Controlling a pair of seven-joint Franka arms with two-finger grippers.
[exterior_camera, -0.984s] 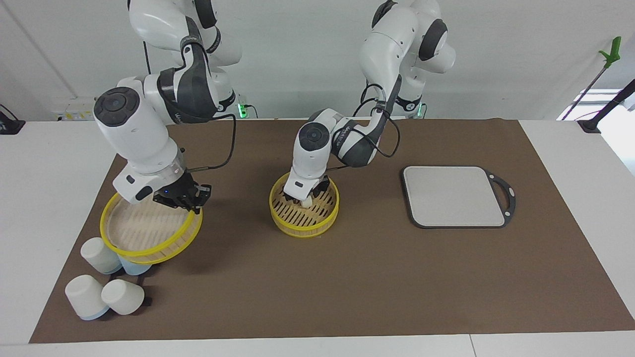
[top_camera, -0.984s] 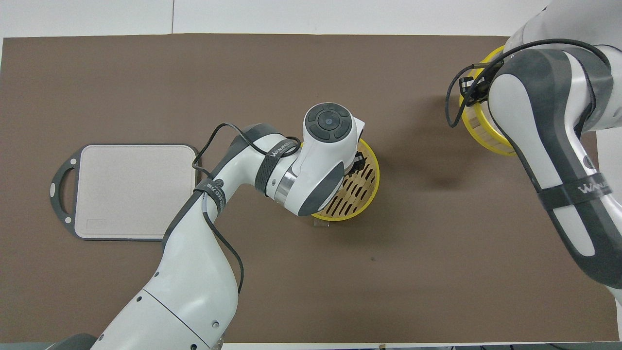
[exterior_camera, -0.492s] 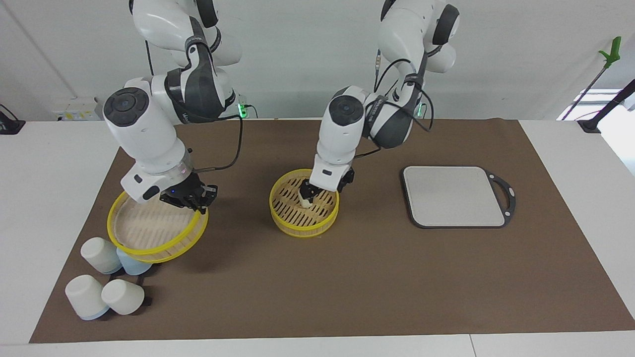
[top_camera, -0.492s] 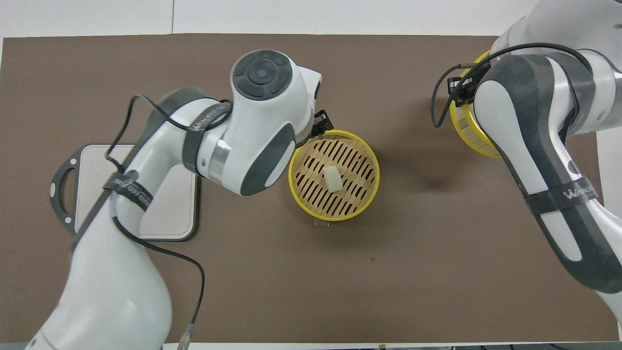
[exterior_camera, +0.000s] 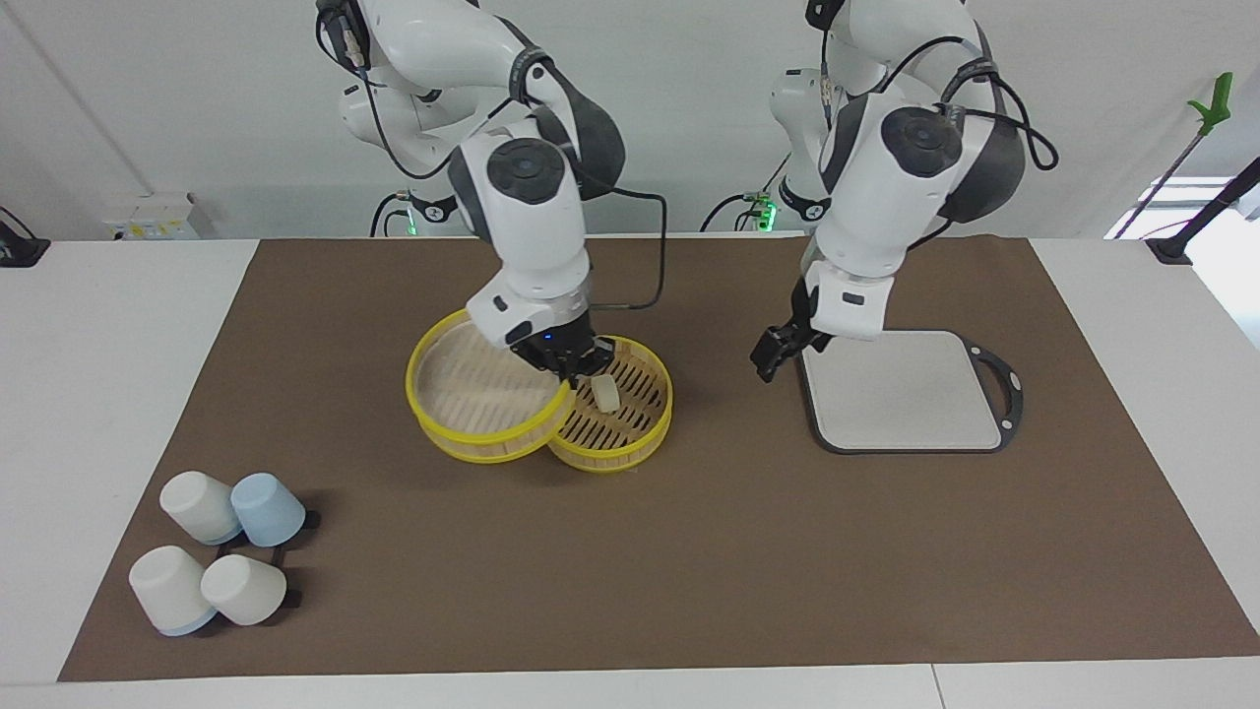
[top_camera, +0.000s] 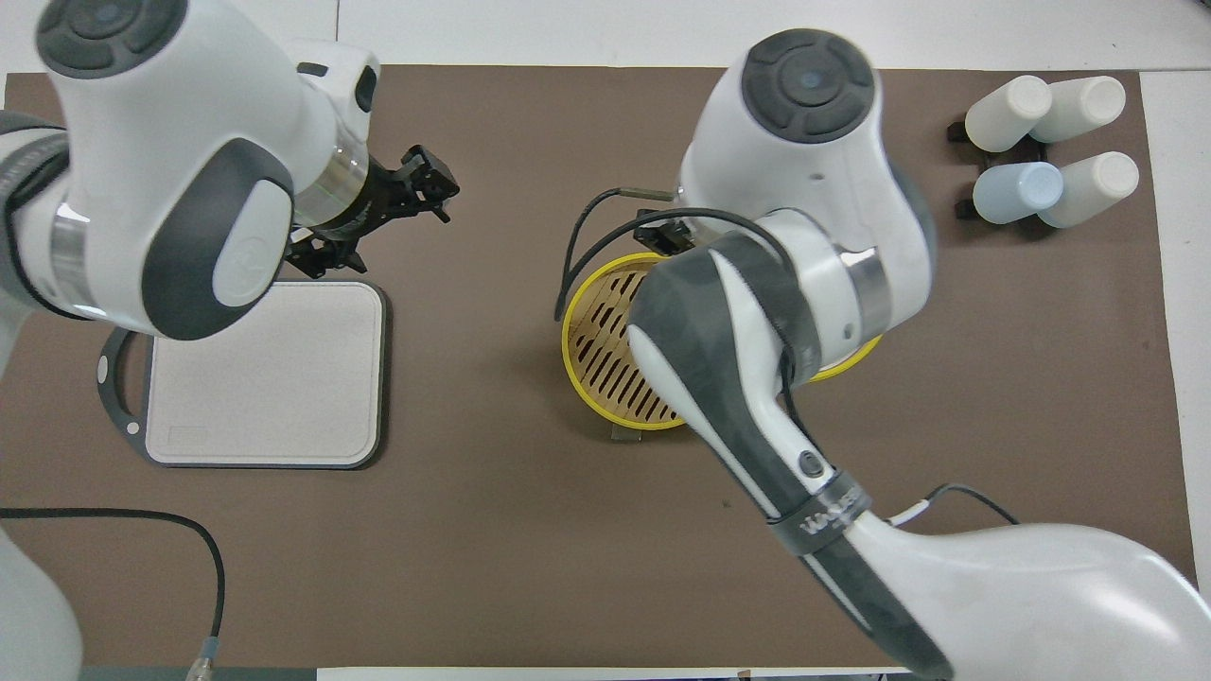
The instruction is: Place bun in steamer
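**With bun in, lid goes on next**

Since the bun (exterior_camera: 606,394) already lies on the steamer (exterior_camera: 630,433) slats, the job looks like capping. Lid (exterior_camera: 482,404) hangs tilted, overlapping the steamer rim at the right arm's end. Level it, centre it over the rim, lower straight; don't clip the bun.

Right gripper (exterior_camera: 569,362) is clenched on the lid's rim, high above the steamer.

Left gripper (exterior_camera: 778,351) is released, fingers spread, holding nothing, up over the corner of the board (exterior_camera: 901,389).
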